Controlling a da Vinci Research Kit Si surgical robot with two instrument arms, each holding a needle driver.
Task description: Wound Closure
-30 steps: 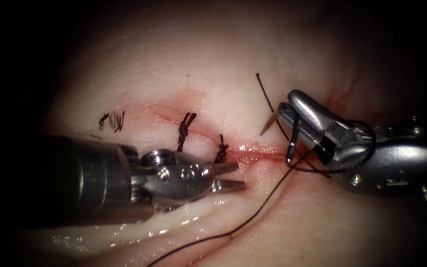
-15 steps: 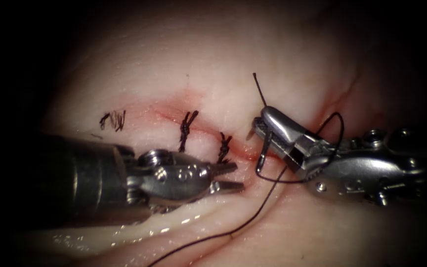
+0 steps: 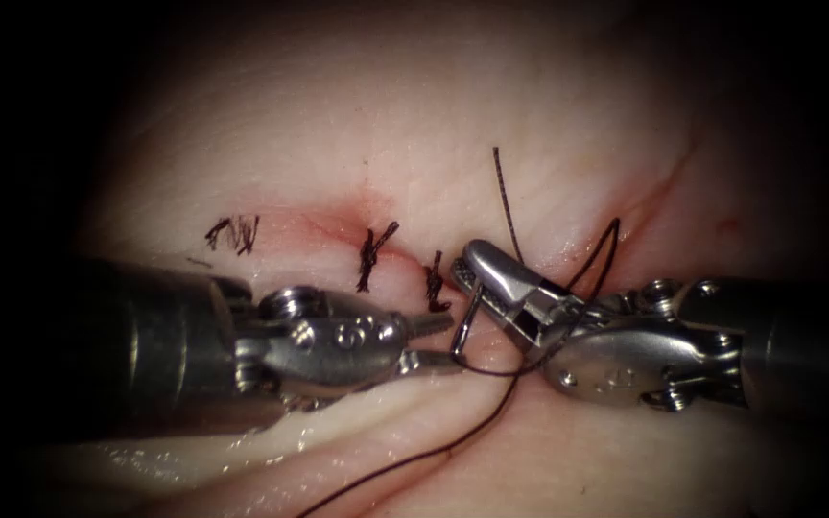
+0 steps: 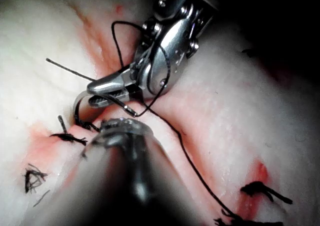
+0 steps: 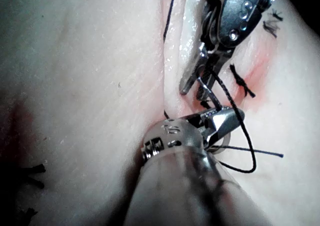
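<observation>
The cut (image 3: 333, 228) runs across the tissue (image 3: 338, 125) with three dark knotted stitches (image 3: 373, 254) on it. My right tool (image 3: 462, 267) has its jaws shut on the curved needle (image 3: 465, 326), gripping it well back from the point, just right of the third stitch (image 3: 436, 283). The needle's tail hangs down from the jaws over the cut; I cannot tell whether its point is in the tissue. Thread (image 3: 453, 446) trails from its tail toward the lower left. My left tool (image 3: 438, 342) is open, holding nothing, its tips beside the needle's tail. In the left wrist view the right tool (image 4: 100, 93) holds the needle (image 4: 77, 105).
A loose thread end (image 3: 503, 192) stands up behind the right tool, and a thread loop (image 3: 606, 249) arches over its wrist. Red fluid stains the tissue along the cut. A pale fold of tissue (image 3: 338, 432) lies below the left tool's shaft (image 3: 146, 355).
The right tool has moved left and slightly down with the needle, from right of the cut to just beside the third stitch. The left tool has barely moved and stays open.
</observation>
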